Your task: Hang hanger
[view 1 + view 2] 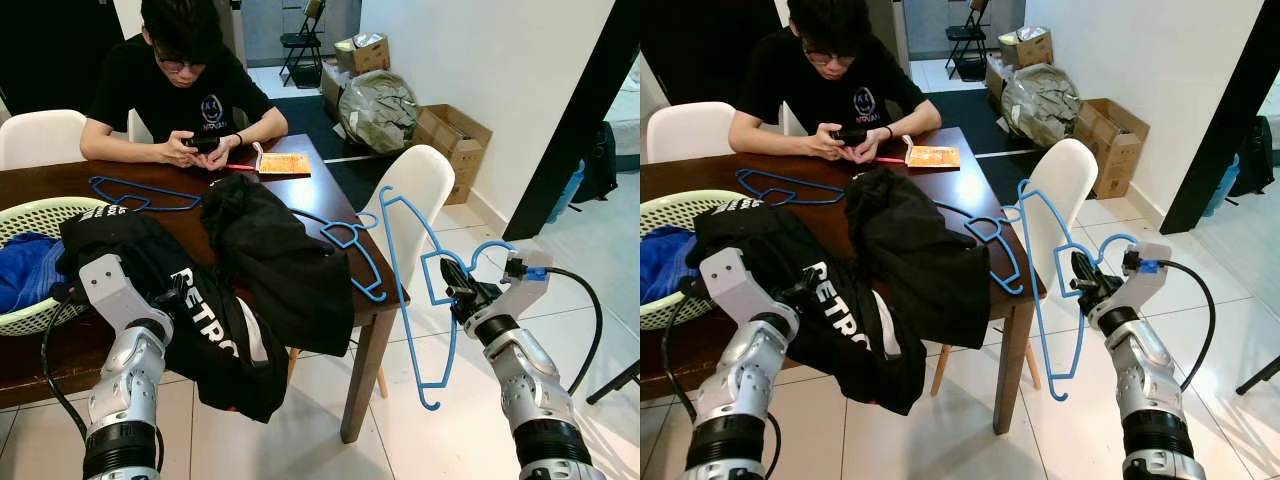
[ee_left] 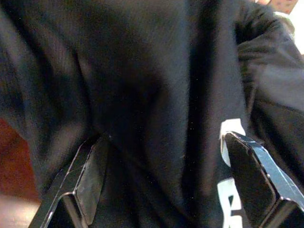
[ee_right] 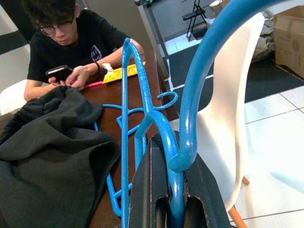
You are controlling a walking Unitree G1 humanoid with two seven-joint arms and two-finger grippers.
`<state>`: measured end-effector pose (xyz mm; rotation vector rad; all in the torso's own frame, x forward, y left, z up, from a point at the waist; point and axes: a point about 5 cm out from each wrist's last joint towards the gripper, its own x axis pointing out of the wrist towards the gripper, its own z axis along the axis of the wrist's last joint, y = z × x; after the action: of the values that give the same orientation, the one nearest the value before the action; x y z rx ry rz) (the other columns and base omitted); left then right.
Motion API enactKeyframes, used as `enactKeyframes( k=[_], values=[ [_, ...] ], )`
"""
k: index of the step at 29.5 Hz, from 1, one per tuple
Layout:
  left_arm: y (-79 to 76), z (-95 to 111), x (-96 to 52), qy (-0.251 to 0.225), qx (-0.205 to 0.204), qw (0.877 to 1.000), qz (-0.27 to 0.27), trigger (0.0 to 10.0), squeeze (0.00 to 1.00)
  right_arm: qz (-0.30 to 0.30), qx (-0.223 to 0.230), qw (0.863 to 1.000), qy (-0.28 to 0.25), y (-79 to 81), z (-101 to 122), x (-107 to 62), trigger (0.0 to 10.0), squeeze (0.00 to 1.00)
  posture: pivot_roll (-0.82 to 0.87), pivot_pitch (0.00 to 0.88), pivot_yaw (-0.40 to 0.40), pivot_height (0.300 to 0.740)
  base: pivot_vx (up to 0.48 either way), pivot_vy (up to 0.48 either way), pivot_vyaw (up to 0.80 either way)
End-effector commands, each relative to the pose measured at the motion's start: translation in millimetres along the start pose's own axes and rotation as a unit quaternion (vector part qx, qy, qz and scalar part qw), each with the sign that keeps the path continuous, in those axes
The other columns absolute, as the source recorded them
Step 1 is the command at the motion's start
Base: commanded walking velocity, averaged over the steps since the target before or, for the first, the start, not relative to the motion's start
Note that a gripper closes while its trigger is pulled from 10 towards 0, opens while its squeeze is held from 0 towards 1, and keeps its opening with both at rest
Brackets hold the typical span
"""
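1. Right gripper (image 1: pixel 458 291), raised beside the table (image 1: pixel 318 196), holds its jaws pinched on a blue hanger (image 1: pixel 405 283) hanging in the air.
2. Left gripper (image 2: pixel 171 180), jaws spread, presses into the black shirt (image 1: pixel 215 320).

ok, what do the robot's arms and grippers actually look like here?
Both arms are silver segmented tubes with black ribbed collars. Left gripper sits ahead of a pale grey boxy wrist block with a black cable looping off it. Right gripper has the same block plus a blue connector and black cable.
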<state>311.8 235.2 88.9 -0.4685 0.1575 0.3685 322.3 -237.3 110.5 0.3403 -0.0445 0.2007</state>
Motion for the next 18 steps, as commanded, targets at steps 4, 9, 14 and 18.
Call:
enactKeyframes(
  k=[4, 9, 14, 18],
  values=[
    [3.3, 2, 7.8, -0.006, -0.03, 0.999, -0.01, 0.0, 0.0, 0.004, -0.004, 1.0, 0.008, 0.5, 0, -0.2, 10.0, 0.0, -0.02, 0.0, -0.011, 0.74, 0.0, 0.0, 0.0],
    [-12.9, 16, 13.9, -0.032, -0.042, 0.997, -0.06, 0.0, 0.0, 0.005, -0.006, 1.0, 0.01, 1.0, 0, 0.5, 10.0, 0.0, -0.02, 0.0, -0.01, 0.74, 0.0, 0.0, 0.0],
    [-31.0, 28, 14.5, -0.051, -0.059, 0.991, -0.105, 0.0, 0.0, 0.005, -0.006, 1.0, 0.01, 1.2, 0, 1.2, 10.0, 0.0, -0.02, 0.0, -0.008, 0.74, 0.0, 0.0, 0.0],
    [-65.1, 43, 6.3, -0.067, -0.097, 0.973, -0.199, 0.0, 0.0, 0.003, -0.005, 1.0, 0.008, 1.6, 0, 1.6, 10.0, 0.0, -0.01, 0.0, -0.009, 0.74, 0.0, 0.0, 0.0]
  ],
)
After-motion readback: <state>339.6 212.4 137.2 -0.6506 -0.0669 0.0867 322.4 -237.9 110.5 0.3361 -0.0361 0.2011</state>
